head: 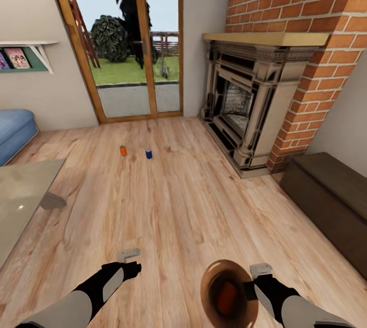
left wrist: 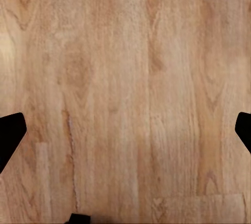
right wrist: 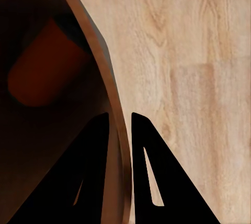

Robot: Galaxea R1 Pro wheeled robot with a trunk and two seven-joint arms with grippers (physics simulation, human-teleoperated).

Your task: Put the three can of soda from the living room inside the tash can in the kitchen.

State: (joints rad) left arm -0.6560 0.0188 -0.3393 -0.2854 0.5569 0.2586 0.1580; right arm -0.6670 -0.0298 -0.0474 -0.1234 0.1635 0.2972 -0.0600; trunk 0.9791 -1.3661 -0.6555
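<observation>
1. Head view: two small upright cylindrical soda cans stood on the light wood plank floor (head: 204,205), an orange can (head: 123,150) and a blue can (head: 149,153), just beside each other and well apart from both arms, at about 12 o'clock from the robot, towards the glass doors (head: 133,37).
2. Left gripper (head: 133,262) hung empty, its jaws spread wide over bare planks; the orange can lay at roughly 12 o'clock from it, the blue can at 1 o'clock.
3. Right gripper (right wrist: 121,130) was clenched on the rim of the small round bin with a brown interior (head: 209,287); a third, orange can (head: 226,298) lay tilted inside it.
4. Judgement: the free left arm was the nearer and likelier one for the next pick. Each can's long axis was vertical, so a sideways grasp low to the floor would be needed.
5. Brick fireplace (head: 244,108) stood at 1 o'clock, the grey coffee table (head: 20,200) at 10 o'clock.
</observation>
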